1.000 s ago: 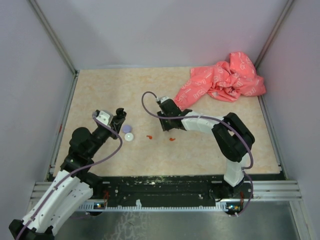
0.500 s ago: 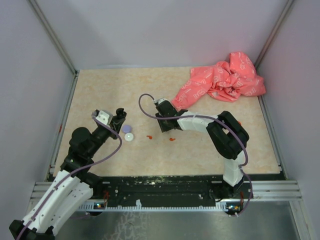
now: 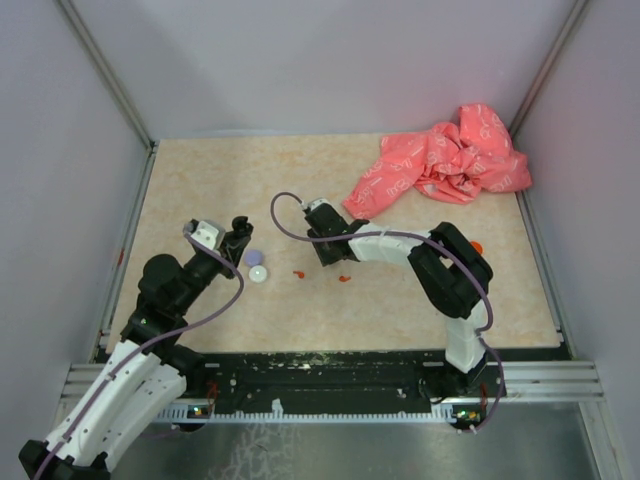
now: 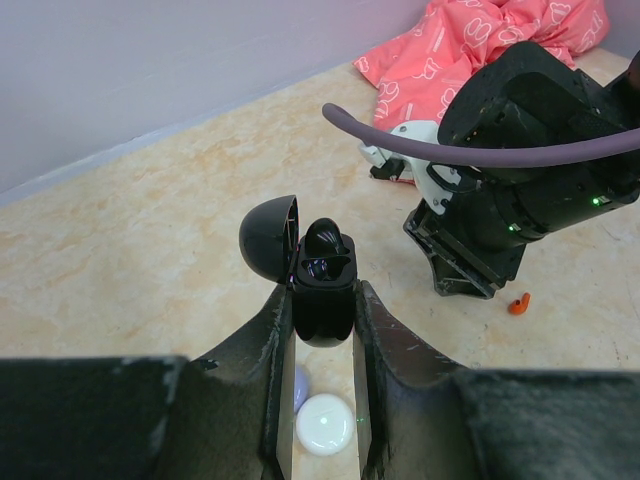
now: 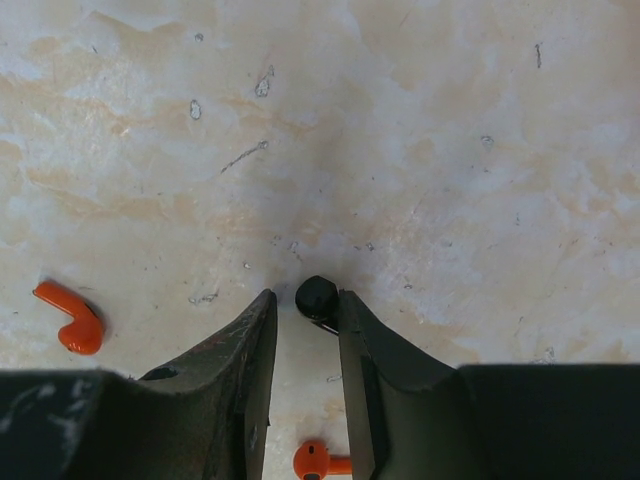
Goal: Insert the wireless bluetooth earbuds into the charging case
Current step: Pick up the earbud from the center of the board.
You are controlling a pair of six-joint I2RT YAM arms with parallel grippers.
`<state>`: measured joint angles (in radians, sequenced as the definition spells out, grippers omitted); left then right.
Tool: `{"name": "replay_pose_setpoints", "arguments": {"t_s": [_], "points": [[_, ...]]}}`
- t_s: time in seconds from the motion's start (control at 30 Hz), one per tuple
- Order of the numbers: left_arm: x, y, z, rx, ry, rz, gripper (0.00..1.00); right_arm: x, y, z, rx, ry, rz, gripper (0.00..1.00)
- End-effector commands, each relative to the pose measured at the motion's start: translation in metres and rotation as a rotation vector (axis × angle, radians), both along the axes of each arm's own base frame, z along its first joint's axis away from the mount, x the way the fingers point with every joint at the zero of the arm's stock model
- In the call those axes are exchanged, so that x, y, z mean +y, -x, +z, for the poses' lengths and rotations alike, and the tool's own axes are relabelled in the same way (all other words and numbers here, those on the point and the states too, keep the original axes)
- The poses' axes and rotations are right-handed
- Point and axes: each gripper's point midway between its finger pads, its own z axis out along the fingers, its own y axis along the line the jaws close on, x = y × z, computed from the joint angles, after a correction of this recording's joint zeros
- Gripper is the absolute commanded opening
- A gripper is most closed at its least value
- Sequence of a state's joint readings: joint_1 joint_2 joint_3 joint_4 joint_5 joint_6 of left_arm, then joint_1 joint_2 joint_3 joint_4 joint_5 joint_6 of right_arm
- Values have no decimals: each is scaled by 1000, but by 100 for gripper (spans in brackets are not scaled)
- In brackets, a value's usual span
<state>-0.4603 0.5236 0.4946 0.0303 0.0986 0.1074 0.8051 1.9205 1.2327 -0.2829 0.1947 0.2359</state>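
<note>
My left gripper (image 3: 238,240) is shut on the black charging case (image 4: 323,290), held above the table with its lid (image 4: 268,238) open; something dark and glossy sits in one slot. My right gripper (image 5: 305,300) points down at the table, jaws slightly apart. A black earbud (image 5: 317,298) lies between its fingertips, touching the right finger (image 5: 350,330), with a gap to the left one. Two red-orange earbuds (image 5: 70,318) (image 5: 320,462) lie on the table near it; they also show in the top view (image 3: 298,273) (image 3: 344,278).
A white disc (image 4: 326,423) and a purple disc (image 3: 252,257) lie under the left gripper. A crumpled pink cloth (image 3: 440,160) fills the back right corner. A small orange thing (image 3: 477,246) shows by the right arm's elbow. Walls enclose three sides.
My right gripper has shifted a little to the left, toward the left gripper. The left arm and the case have not moved.
</note>
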Motion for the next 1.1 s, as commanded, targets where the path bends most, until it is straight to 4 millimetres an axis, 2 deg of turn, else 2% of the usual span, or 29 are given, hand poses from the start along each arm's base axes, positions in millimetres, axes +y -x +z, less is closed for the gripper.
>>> {"name": "replay_pose_setpoints", "arguments": {"t_s": [0.0, 0.37, 0.53, 0.67, 0.87, 0.97, 1.07], "points": [[-1, 0, 8, -26, 25, -7, 0, 4, -4, 6, -20, 26, 12, 30], [-5, 2, 9, -33, 34, -34, 0, 8, -8, 9, -30, 19, 27, 17], [-10, 5, 9, -40, 37, -68, 0, 11, -8, 25, -60, -14, 47, 13], [-16, 9, 14, -56, 59, -110, 0, 17, -2, 51, -87, -90, 82, 13], [-25, 19, 24, -117, 108, -182, 0, 24, 8, 104, -151, -228, 131, 13], [-31, 24, 28, -146, 123, -227, 0, 26, 15, 146, -210, -322, 158, 13], [-34, 26, 32, -173, 145, -250, 0, 26, 23, 175, -250, -396, 184, 12]]}}
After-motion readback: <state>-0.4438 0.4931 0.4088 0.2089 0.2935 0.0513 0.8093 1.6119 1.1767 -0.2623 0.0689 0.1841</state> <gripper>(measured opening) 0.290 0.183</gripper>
